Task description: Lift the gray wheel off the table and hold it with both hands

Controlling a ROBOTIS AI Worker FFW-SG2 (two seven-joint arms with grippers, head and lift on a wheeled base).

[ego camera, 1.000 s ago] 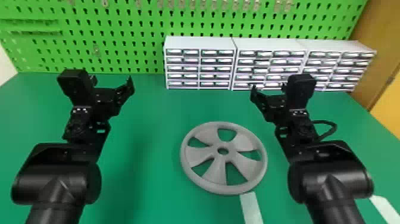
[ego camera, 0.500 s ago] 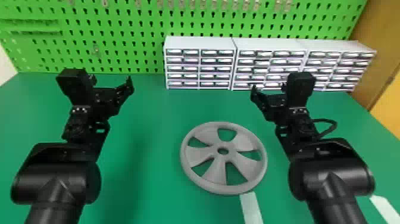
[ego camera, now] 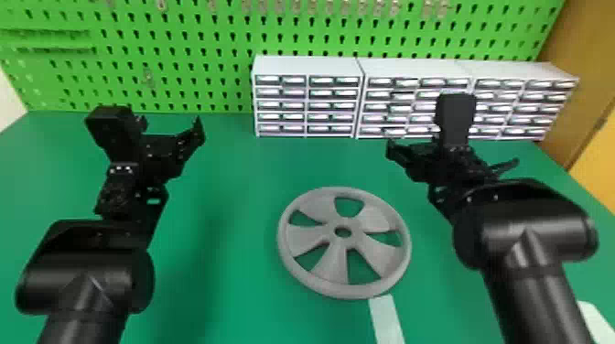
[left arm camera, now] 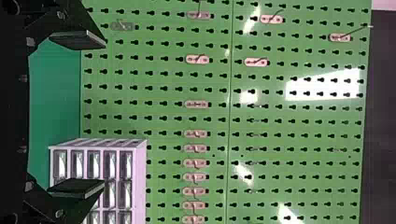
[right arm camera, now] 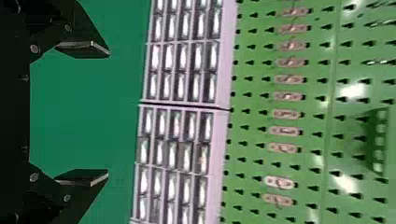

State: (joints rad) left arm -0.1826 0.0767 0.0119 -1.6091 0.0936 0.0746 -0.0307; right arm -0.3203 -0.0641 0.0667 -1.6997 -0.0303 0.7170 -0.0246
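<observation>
The gray wheel [ego camera: 306, 239] lies flat on the green table, right of the middle in the head view, with green showing through its openings. Beyond the wheel and to its left, my left gripper [ego camera: 170, 126] is held apart from it. My right gripper [ego camera: 418, 160] is beyond the wheel on its right side, partly hidden by its own wrist block. In the left wrist view, the left gripper [left arm camera: 104, 113] has its two fingers wide apart and nothing between them. The right gripper [right arm camera: 109, 113] likewise stands open and empty in the right wrist view.
White drawer cabinets [ego camera: 304, 68] line the table's back edge, behind the right gripper. A green pegboard [ego camera: 183, 55] rises behind them. A pale strip [ego camera: 386, 320] lies on the green table [ego camera: 242, 183] just in front of the wheel.
The right arm has shifted: its forearm stands higher in the head view, and its wrist block has tilted slightly. The left gripper has moved only a little. The wheel has stayed put.
</observation>
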